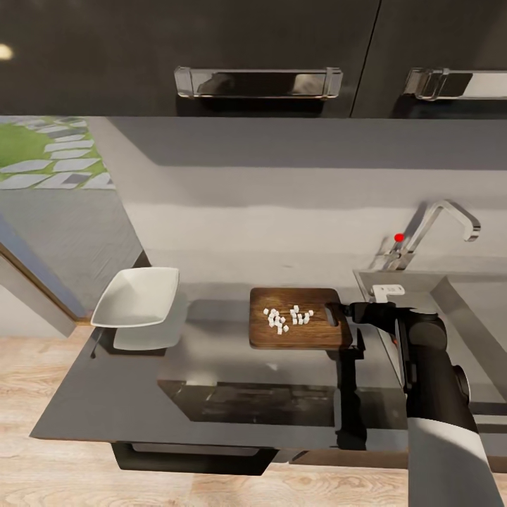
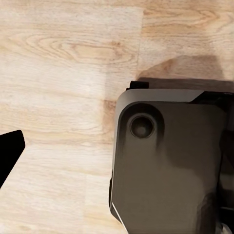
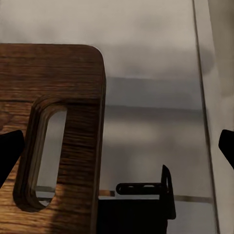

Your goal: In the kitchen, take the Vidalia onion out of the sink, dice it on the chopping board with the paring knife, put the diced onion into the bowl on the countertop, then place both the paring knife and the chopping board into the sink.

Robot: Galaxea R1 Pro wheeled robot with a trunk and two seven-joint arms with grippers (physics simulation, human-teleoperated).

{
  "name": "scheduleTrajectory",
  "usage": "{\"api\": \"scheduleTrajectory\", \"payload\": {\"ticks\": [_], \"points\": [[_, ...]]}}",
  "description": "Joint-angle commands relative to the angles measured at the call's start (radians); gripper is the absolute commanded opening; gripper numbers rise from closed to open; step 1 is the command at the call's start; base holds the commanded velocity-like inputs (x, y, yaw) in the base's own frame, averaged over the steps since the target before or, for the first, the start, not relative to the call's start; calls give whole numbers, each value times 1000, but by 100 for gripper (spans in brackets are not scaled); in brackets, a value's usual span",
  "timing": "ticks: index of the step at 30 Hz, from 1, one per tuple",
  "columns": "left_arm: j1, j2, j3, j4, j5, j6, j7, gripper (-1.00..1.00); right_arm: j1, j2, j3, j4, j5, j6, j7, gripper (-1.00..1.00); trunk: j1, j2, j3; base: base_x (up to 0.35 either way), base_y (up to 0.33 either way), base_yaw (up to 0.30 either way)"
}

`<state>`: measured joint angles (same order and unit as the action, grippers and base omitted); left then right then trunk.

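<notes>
Right pincer (image 1: pixel 336 314): it sits at the handle end of the chopping board (image 1: pixel 299 339). In the right wrist view its two dark tips stand wide apart, so it is open and holds nothing. I think it is lined up to grab the board by that end.
Left pincer: I cannot tell if it is open or closed. Its camera looks down at the pale wood floor (image 2: pixel 63 73) and a dark part of the robot.
Chopping board: it lies flat on the grey bench (image 1: pixel 211 352), its handle slot (image 3: pixel 41 156) facing the sink.
Vidalia onion (image 1: pixel 287 318): it is already cut into small white cubes, in a little heap on the middle of the board.
Bowl (image 1: pixel 136 297): white and square, well apart from the board, with no cubes in it yet.
Sink (image 1: pixel 461 310): just beside the board, under the tap (image 1: pixel 440 225).
Paring knife: I cannot spot it.
Next job: likely getting the cubes into the bowl.
</notes>
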<state>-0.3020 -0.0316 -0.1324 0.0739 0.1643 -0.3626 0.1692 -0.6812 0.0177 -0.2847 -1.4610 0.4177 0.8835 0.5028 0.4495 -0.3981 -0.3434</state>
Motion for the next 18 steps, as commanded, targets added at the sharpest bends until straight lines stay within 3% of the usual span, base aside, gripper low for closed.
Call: {"api": "scheduleTrajectory", "payload": {"ticks": [1,18], "points": [[-2,-1,-9,4,9,-7,1,100,-1,1,-2,-1,10,3,11,100,1,-2,-3,0,0,0],[-2,-1,-9,4,9,-7,1,100,-1,2,-2,-1,10,2,10,100,1,-2,-25,0,0,0]]}}
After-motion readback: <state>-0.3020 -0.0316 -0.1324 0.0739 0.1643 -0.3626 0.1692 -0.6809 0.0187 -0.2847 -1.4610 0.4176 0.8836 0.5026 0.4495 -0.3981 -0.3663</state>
